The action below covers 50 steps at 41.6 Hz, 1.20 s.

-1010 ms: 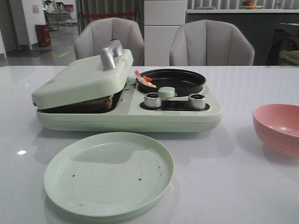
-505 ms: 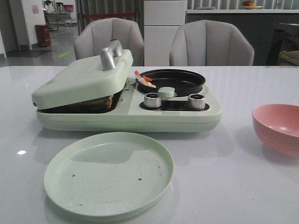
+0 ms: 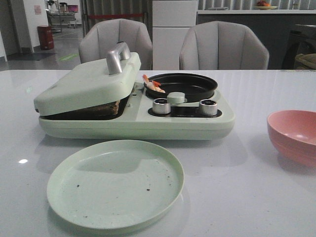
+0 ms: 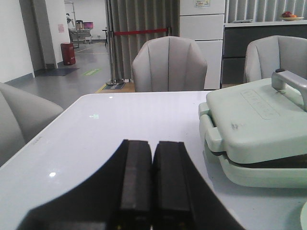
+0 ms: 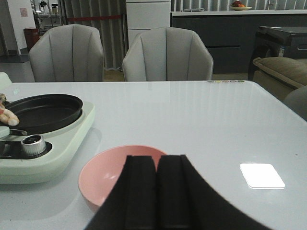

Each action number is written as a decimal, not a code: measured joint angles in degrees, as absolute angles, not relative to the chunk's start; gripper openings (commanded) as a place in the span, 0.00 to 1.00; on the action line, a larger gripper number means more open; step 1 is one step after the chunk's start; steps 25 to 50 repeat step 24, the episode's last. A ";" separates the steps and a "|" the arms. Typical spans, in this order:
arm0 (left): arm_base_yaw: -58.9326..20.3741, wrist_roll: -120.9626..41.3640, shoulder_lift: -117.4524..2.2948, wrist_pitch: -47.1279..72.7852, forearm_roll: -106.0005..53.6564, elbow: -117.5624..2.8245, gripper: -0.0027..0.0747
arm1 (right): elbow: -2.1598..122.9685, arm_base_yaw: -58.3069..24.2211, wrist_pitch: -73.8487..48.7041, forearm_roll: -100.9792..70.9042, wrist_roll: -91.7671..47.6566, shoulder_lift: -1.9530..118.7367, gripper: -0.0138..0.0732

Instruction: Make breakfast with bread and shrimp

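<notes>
Faintly embossed, unreadable lid (image 4: 256, 117) lettering.

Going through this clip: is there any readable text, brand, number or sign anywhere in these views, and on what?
No text can be read.
Embossed line on the breakfast maker's lid: blurred, unreadable.
Paper sign on the white cabinet: too small.
Pink notice on the far wall: too small.
Knobs: no legible marks.

One breakfast cooker (image 3: 133, 116), one green plate (image 3: 115, 183), one pink bowl (image 3: 294, 136), two knobs (image 3: 161, 105) — two grey chairs (image 3: 223, 45) behind.
</notes>
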State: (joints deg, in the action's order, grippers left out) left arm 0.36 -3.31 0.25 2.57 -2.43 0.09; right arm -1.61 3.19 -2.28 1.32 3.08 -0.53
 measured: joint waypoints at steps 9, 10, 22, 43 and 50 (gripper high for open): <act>0.36 -3.31 0.25 2.57 -2.43 0.09 0.16 | -1.61 3.19 -2.06 1.32 3.08 -0.53 0.21; 0.36 -3.31 0.25 2.57 -2.43 0.09 0.16 | -1.61 3.19 -2.06 1.32 3.08 -0.53 0.21; 0.36 -3.31 0.25 2.57 -2.43 0.09 0.16 | -1.61 3.19 -2.00 1.32 3.08 -0.53 0.21; 0.36 -3.31 0.25 2.57 -2.43 0.09 0.16 | -1.61 3.19 -2.00 1.32 3.08 -0.53 0.21; 0.36 -3.31 0.25 2.57 -2.43 0.09 0.16 | -1.61 3.19 -2.00 1.32 3.08 -0.53 0.21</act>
